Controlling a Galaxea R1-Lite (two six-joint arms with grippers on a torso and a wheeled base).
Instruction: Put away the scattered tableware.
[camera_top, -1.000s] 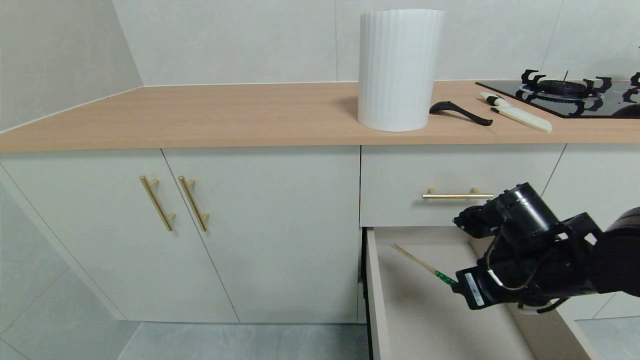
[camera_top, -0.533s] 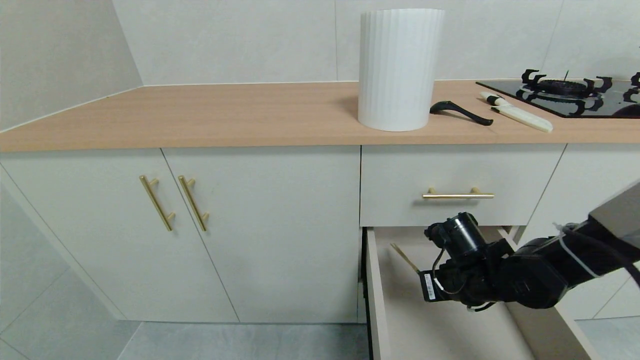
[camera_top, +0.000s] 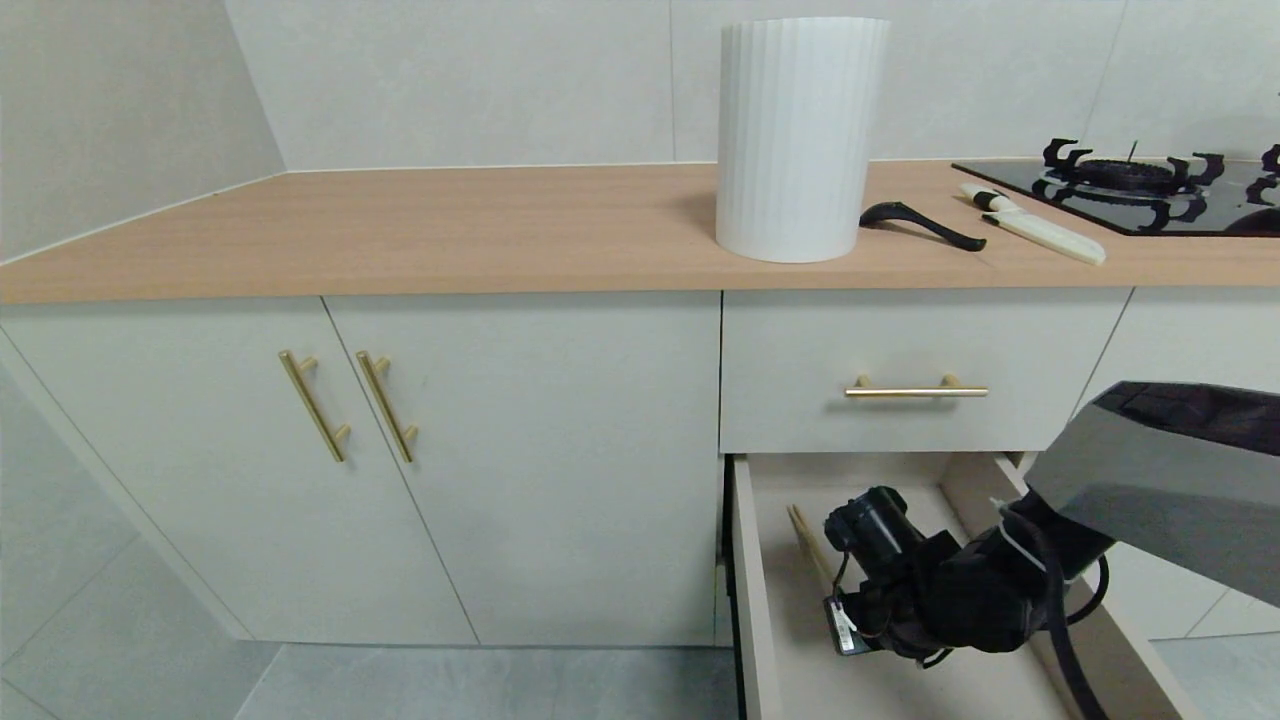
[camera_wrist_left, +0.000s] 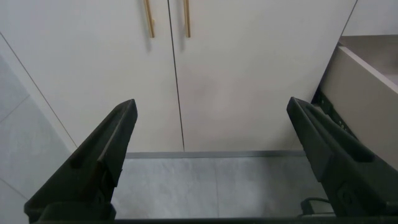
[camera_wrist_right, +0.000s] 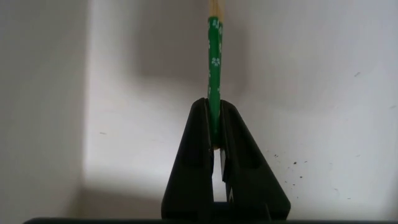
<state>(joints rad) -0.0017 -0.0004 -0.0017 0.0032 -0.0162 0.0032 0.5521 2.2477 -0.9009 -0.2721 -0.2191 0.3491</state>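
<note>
Chopsticks (camera_wrist_right: 214, 62) tight between the right fingers (camera_wrist_right: 196, 149)

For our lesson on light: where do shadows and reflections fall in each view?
Head view: the white ribbed container throws a soft shadow leftward on the countertop; the black hob mirrors its burner grate. Right wrist view: a shadow lies on the drawer floor around the chopsticks in the right gripper. Left wrist view: the left gripper is dark against evenly lit cabinet doors.
</note>
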